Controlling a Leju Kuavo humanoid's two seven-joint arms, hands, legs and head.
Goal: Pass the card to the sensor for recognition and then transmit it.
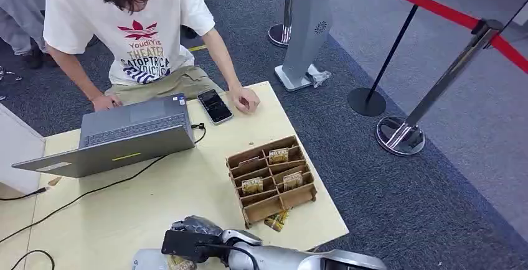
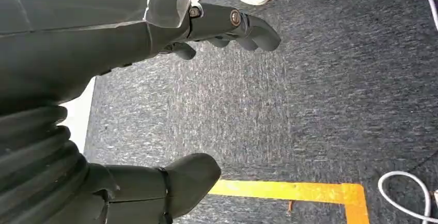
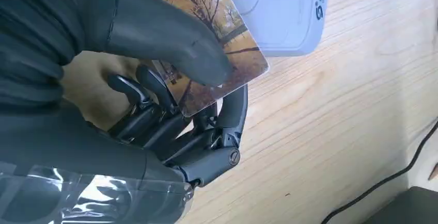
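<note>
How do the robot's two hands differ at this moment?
The right hand pinches a card between thumb and fingers, while the left hand holds nothing, its fingers apart. The right hand is over the wooden table beside the white sensor; the left hand hangs over grey carpet. Both are dark grey.

Grey carpet floor (image 1: pixel 386 176) — pale wooden table (image 1: pixel 187 189), roped stanchions (image 1: pixel 405 130).

A thin rectangular card printed with an autumn scene of orange trees (image 3: pixel 217 53) lies tilted over the light wooden tabletop, one edge overlapping the sensor. The pale blue-white rounded plastic sensor pad with a wave symbol (image 3: pixel 279 12) rests flat on the table.
</note>
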